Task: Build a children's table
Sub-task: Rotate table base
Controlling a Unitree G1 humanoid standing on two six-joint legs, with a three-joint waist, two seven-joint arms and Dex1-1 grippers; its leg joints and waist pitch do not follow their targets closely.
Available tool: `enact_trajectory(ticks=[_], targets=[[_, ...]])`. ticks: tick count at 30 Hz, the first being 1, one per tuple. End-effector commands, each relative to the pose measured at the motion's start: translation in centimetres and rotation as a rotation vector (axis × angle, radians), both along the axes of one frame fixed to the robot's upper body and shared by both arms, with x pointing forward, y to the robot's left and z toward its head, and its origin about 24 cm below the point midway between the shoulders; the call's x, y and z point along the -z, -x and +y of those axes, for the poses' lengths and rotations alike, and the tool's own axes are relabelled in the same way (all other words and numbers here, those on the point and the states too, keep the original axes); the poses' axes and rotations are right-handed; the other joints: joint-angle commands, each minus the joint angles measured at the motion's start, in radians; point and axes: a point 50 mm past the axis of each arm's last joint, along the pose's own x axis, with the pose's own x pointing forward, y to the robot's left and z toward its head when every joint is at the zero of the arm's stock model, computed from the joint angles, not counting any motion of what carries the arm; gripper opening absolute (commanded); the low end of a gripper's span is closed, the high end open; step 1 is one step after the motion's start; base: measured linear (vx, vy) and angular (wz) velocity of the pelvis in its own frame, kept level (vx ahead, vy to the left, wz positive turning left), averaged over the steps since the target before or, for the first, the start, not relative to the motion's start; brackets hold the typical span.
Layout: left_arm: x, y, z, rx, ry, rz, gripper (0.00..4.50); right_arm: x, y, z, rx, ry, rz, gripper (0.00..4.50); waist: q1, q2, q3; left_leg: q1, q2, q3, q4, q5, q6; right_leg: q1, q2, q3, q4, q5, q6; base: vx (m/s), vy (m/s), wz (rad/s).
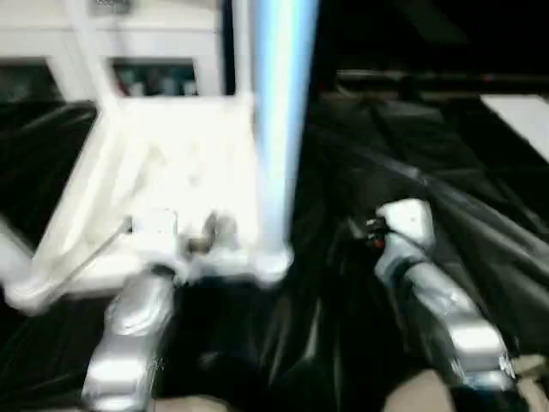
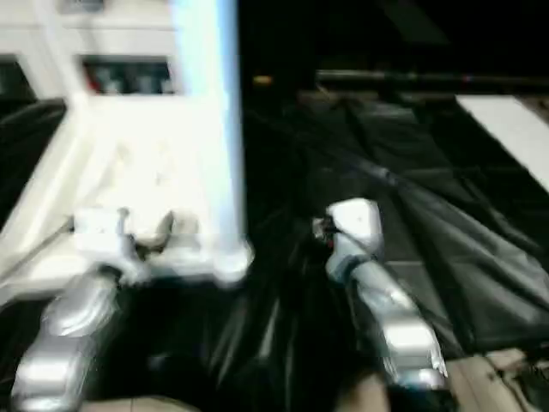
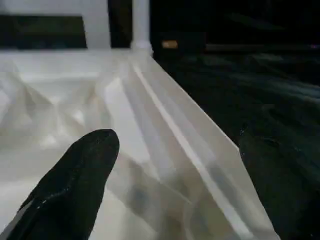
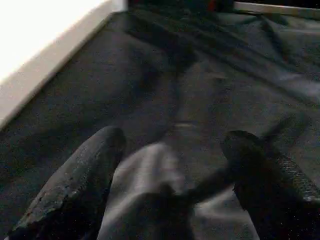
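The children's table lies upside down on a black sheet, its white tabletop [image 1: 171, 163] showing the ribbed underside. One white leg [image 1: 283, 129] stands upright in the near right corner socket. A second leg [image 1: 86, 51] rises at the far left corner. My left gripper [image 1: 202, 240] is over the tabletop's near edge. In the left wrist view it [image 3: 175, 200] is open, its black fingers [image 3: 70, 190] spread to either side of the tabletop's side rim [image 3: 190, 150] without closing on it. My right gripper [image 4: 170, 185] hangs open over the sheet, right of the table, holding nothing.
A white cabinet [image 1: 154, 51] with glass doors stands behind the table. The crumpled black sheet [image 1: 446, 189] covers the floor to the right. A white panel [image 1: 523, 116] lies at the far right edge.
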Motion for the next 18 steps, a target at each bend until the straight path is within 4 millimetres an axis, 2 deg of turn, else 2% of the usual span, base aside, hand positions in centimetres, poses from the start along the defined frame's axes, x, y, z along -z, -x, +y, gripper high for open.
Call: enact_trajectory(ticks=[1,2,3,4,5,6,7,8,9,10,11,12,13,14,15,17,18], targets=[[-0.3,0.0,0.6,0.024,0.008,-0.003,4.43,-0.6,-0.2,0.8,-0.024,-0.011,-0.033,3.69,0.03,0.006,-0.028,-0.076,0.058,-0.011,-0.062,0.25,-0.044,0.087,-0.161,0.071,-0.125,0.221,-0.185,0.129,-0.05,-0.14],[-0.3,-0.1,0.4,0.058,0.018,-0.007,4.43,-0.7,-0.3,0.8,-0.024,-0.013,-0.039,3.69,0.039,0.051,-0.034,-0.072,0.104,-0.024,-0.156,0.367,-0.034,0.066,-0.122,0.024,-0.1,0.292,-0.18,0.111,-0.022,-0.05],[-0.4,-0.1,0.4,0.079,0.011,-0.011,4.43,-0.7,-0.3,0.7,-0.024,-0.017,-0.044,3.69,0.038,0.074,-0.039,-0.062,0.125,-0.024,-0.185,0.399,-0.016,0.061,-0.101,0.002,-0.095,0.305,-0.152,0.111,-0.022,-0.05],[-0.3,-0.1,0.3,0.117,0.018,-0.001,4.43,-0.8,-0.4,0.7,-0.024,-0.018,-0.051,3.69,0.01,0.104,-0.05,-0.037,0.216,-0.077,-0.202,0.404,0.057,0.027,-0.039,-0.027,-0.001,0.295,-0.097,0.102,0.046,-0.08],[-0.3,-0.1,0.2,0.179,0.029,0.006,4.43,-1.0,-0.6,0.5,-0.029,-0.018,-0.06,3.69,-0.002,0.097,-0.069,0.0,0.245,-0.106,-0.185,0.525,0.125,0.002,-0.046,-0.014,0.018,0.271,-0.074,0.08,0.068,-0.08],[-0.3,-0.1,0.0,0.237,0.028,0.013,4.43,-1.2,-0.7,0.4,-0.041,-0.023,-0.069,3.69,0.007,0.094,-0.069,0.015,0.247,-0.11,-0.171,0.704,0.185,-0.031,-0.079,0.019,0.003,0.244,-0.056,0.08,0.068,-0.08],[-0.3,0.0,0.0,0.269,0.026,0.02,4.43,-1.3,-0.7,0.3,-0.048,-0.024,-0.074,3.69,0.014,0.081,-0.067,-0.005,0.21,-0.091,-0.169,0.715,0.184,-0.021,-0.096,0.03,-0.019,0.284,-0.053,0.0,0.0,0.0],[-0.3,0.0,-0.1,0.348,-0.002,0.029,4.43,-1.5,-0.9,0.1,-0.074,-0.021,-0.083,3.69,0.029,0.066,-0.056,-0.056,0.154,-0.038,-0.168,0.522,0.138,0.012,-0.123,0.039,-0.049,0.324,-0.078,0.0,0.0,0.0],[-0.3,0.0,-0.1,0.389,-0.021,0.035,4.43,-1.6,-0.9,0.0,-0.089,-0.018,-0.086,3.69,0.039,0.055,-0.059,-0.072,0.137,-0.017,-0.169,0.416,0.112,0.034,-0.131,0.041,-0.049,0.36,-0.077,0.0,0.0,0.0],[-0.4,-0.1,0.2,0.438,-0.039,0.041,4.43,-1.9,-1.0,-0.1,-0.13,-0.019,-0.093,3.69,0.054,0.065,-0.05,-0.064,0.147,-0.006,-0.186,0.209,0.055,0.03,-0.132,0.038,-0.064,0.298,-0.093,0.0,0.0,0.0],[-0.6,-0.2,0.4,0.492,-0.054,0.052,4.43,-2.1,-1.0,-0.2,-0.174,-0.02,-0.097,3.69,0.05,0.066,-0.037,-0.053,0.159,-0.002,-0.206,0.047,0.012,0.028,-0.118,0.032,-0.076,0.146,-0.129,-0.058,0.002,0.02],[-0.7,-0.2,0.9,0.574,-0.076,0.079,4.43,-2.3,-1.1,-0.4,-0.229,-0.021,-0.095,3.69,0.047,0.069,-0.035,-0.05,0.165,-0.001,-0.216,-0.007,-0.005,0.029,-0.113,0.03,-0.076,0.082,-0.147,-0.058,0.002,0.02],[-0.8,-0.3,1.2,0.638,-0.099,0.106,4.43,-2.4,-1.2,-0.6,-0.273,-0.015,-0.09,3.69,0.043,0.084,-0.035,-0.039,0.175,0.0,-0.224,-0.098,-0.032,0.02,-0.104,0.026,-0.075,-0.032,-0.17,-0.068,0.006,-0.01],[-0.8,-0.3,1.2,0.638,-0.099,0.106,4.43,-2.4,-1.2,-0.6,-0.273,-0.015,-0.09,3.69,0.032,0.082,-0.031,-0.039,0.179,0.006,-0.233,-0.162,-0.059,0.014,-0.097,0.026,-0.078,-0.093,-0.185,-0.073,0.01,-0.05],[-0.8,-0.3,1.6,0.728,-0.127,0.146,4.43,-2.5,-1.2,-0.7,-0.331,-0.01,-0.077,3.69,0.03,0.086,-0.028,-0.04,0.179,0.006,-0.237,-0.186,-0.072,0.014,-0.099,0.026,-0.079,-0.119,-0.186,-0.073,0.01,-0.05],[-0.8,-0.3,1.8,0.788,-0.149,0.166,4.43,-2.6,-1.2,-0.8,-0.369,0.001,-0.071,3.69,0.03,0.082,-0.026,-0.041,0.175,0.014,-0.238,-0.226,-0.091,0.01,-0.109,0.032,-0.088,-0.2,-0.183,-0.064,0.017,-0.09],[-0.8,-0.2,2.0,0.898,-0.174,0.219,4.26,-2.5,-1.1,-0.9,-0.444,0.034,-0.058,3.69,0.034,0.098,-0.025,-0.035,0.173,0.019,-0.236,-0.247,-0.104,-0.001,-0.114,0.037,-0.1,-0.259,-0.171,-0.057,0.017,-0.08]])
